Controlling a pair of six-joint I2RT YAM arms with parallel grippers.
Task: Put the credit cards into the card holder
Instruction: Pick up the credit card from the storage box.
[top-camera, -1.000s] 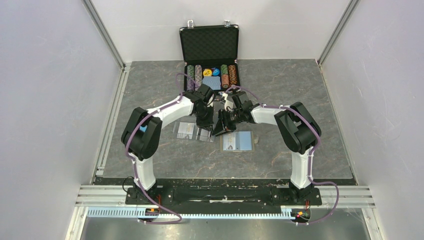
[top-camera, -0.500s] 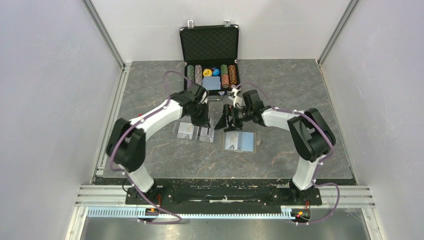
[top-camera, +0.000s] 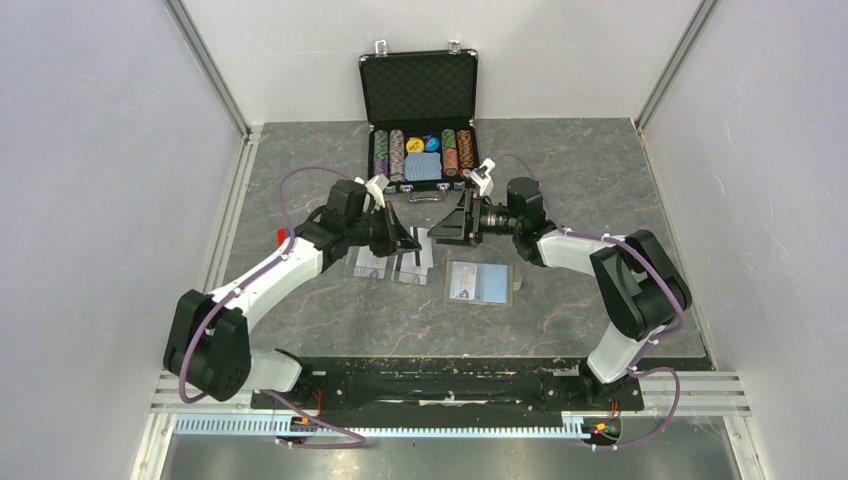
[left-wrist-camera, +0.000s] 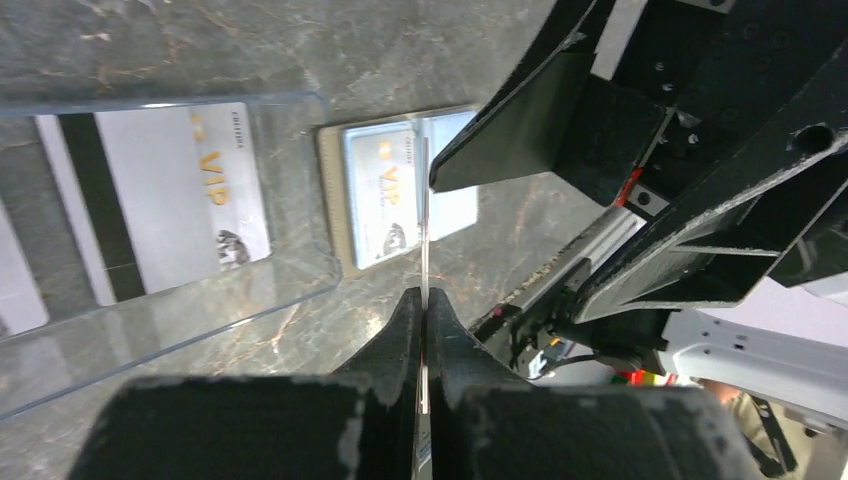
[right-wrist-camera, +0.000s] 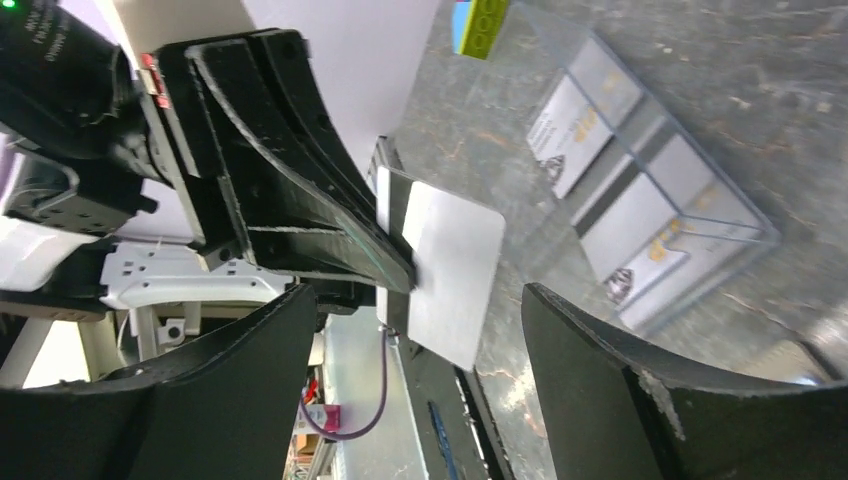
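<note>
My left gripper (top-camera: 410, 243) (left-wrist-camera: 423, 296) is shut on one credit card (left-wrist-camera: 424, 215) (right-wrist-camera: 452, 268), held above the table and seen edge-on from the left wrist. My right gripper (top-camera: 440, 228) (right-wrist-camera: 418, 292) faces it, open, its fingers (right-wrist-camera: 640, 400) just short of the card's flat face. The card holder (top-camera: 494, 283) (left-wrist-camera: 452, 200) lies open on the table below and to the right. Another credit card (top-camera: 461, 286) (left-wrist-camera: 382, 192) sits in its left half.
Clear plastic sleeves (top-camera: 388, 264) (left-wrist-camera: 170, 215) (right-wrist-camera: 650, 200) with cards inside lie on the table under the left gripper. An open black poker-chip case (top-camera: 420, 150) stands behind both grippers. Grey walls close in both sides.
The right gripper has opened and the shut left gripper has lifted the card. Both arms have swung outward and the grippers have risen.
</note>
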